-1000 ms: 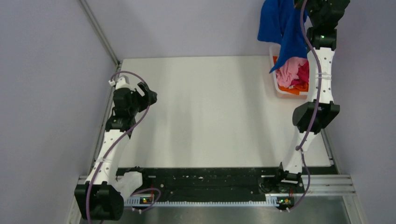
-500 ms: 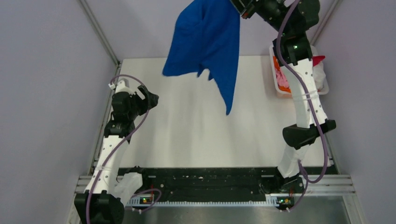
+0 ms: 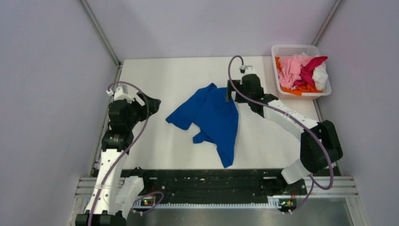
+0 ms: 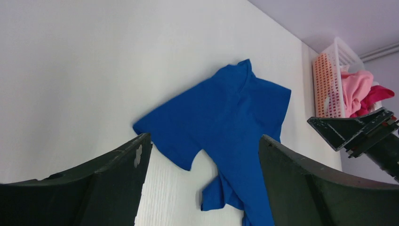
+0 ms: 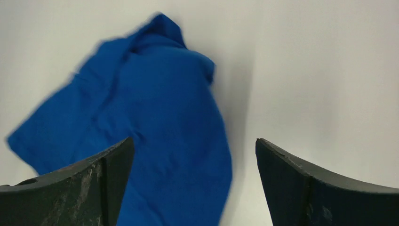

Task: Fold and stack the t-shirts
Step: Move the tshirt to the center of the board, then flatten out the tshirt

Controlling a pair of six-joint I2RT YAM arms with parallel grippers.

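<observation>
A royal blue t-shirt [image 3: 211, 117] lies crumpled on the white table, its print hidden; it also shows in the left wrist view [image 4: 226, 113] and, blurred, in the right wrist view [image 5: 141, 117]. My right gripper [image 3: 229, 92] hovers open over the shirt's far right edge, its jaws wide apart [image 5: 194, 139] and holding nothing. My left gripper [image 3: 153, 103] stands open at the table's left, apart from the shirt and facing it [image 4: 203, 136]. More t-shirts [image 3: 301, 73], pink, magenta, white and orange, are heaped in the basket.
The white mesh basket [image 3: 294, 47] stands at the far right corner of the table [image 3: 155, 75], also seen in the left wrist view [image 4: 324, 80]. Grey walls close in the table on three sides. A black rail runs along the near edge.
The right arm swung the blue t-shirt from above the basket to the middle of the table, came down and opened its jaws. The shirt now lies on the table. The left arm barely moved.
</observation>
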